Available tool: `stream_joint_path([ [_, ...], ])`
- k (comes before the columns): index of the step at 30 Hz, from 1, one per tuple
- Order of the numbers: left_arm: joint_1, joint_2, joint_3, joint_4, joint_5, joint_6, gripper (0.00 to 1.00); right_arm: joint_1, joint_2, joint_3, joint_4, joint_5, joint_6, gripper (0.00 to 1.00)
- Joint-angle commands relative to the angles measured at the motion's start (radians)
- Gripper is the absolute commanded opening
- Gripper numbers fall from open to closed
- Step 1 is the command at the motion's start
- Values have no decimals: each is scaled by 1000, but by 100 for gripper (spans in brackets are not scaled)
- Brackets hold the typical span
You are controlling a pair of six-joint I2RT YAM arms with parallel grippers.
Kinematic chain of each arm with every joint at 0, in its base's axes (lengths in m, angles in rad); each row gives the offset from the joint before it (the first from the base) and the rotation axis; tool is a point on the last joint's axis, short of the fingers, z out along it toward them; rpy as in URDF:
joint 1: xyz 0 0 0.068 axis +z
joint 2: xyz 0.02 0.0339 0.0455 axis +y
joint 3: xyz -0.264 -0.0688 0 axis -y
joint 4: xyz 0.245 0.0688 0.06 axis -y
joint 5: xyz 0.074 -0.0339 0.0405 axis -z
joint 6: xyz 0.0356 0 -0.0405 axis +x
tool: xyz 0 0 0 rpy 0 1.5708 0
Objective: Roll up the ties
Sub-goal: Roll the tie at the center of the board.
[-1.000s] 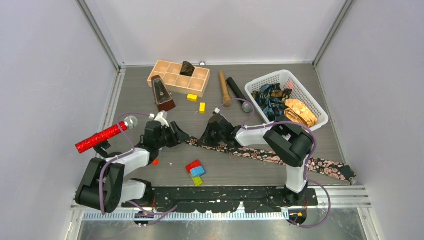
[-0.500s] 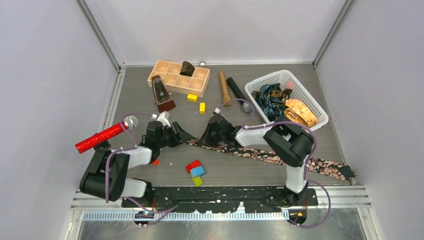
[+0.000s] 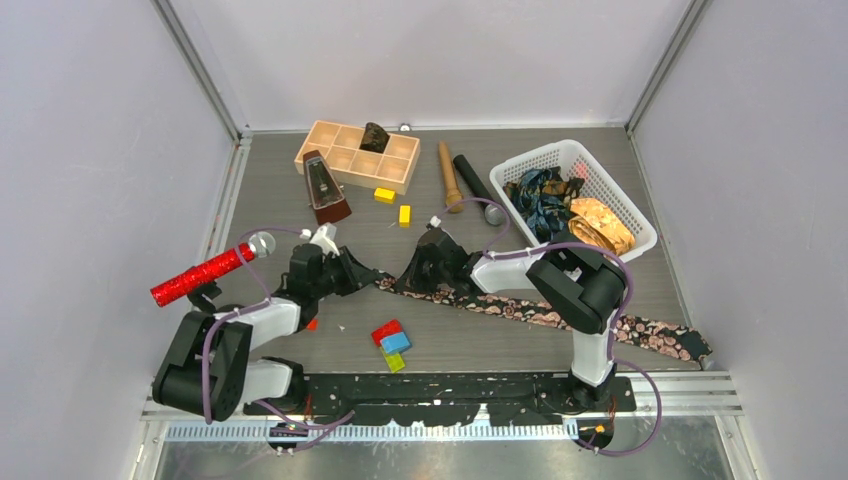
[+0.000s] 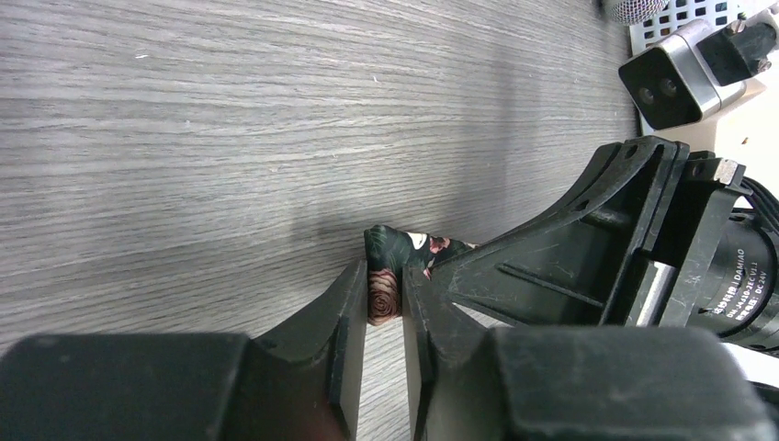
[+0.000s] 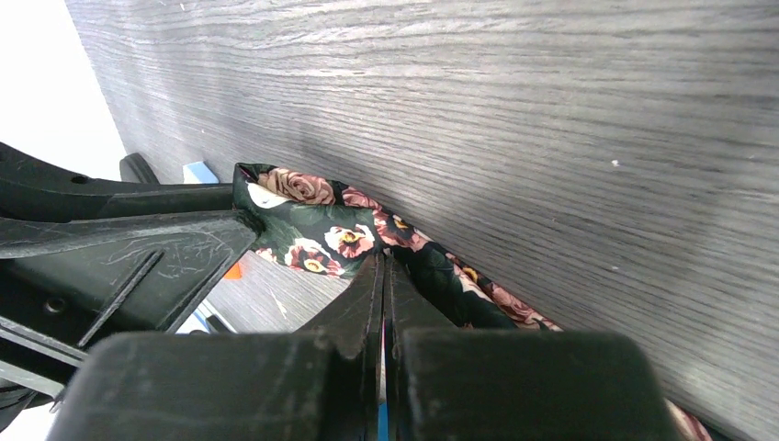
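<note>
A black tie (image 3: 560,315) with pink roses lies across the table from the middle to the front right. Its left end (image 4: 390,250) is raised and folded. The left gripper (image 3: 368,275) (image 4: 384,277) has its jaws narrowed onto that folded tip, which fills the gap between the fingertips. The right gripper (image 3: 420,275) (image 5: 382,261) is shut, its tips pinching the tie (image 5: 312,225) a short way along from that end. The two grippers face each other closely. More ties, a blue-teal one (image 3: 540,195) and a golden one (image 3: 600,225), sit in the white basket (image 3: 610,172).
A red glittery microphone (image 3: 200,275) lies left of the left arm. Behind are a metronome (image 3: 325,188), a wooden tray (image 3: 340,160), a wooden pin (image 3: 449,175), a black microphone (image 3: 478,188) and yellow blocks (image 3: 404,214). Coloured blocks (image 3: 392,343) lie in front.
The left gripper's jaws have closed in from half open onto the tie's end. The right gripper and the rest of the tie have stayed put.
</note>
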Motion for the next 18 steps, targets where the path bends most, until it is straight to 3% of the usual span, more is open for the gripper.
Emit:
stream_joint_path([
  [1, 2, -16, 16, 6, -10, 9, 20, -3, 30, -23, -33, 30, -7, 0],
  [10, 2, -17, 23, 15, 3, 13, 1, -3, 30, -23, -31, 30, -3, 0],
  [18, 0, -87, 35, -1, 23, 52, 0, -3, 39, -22, -35, 28, 5, 0],
])
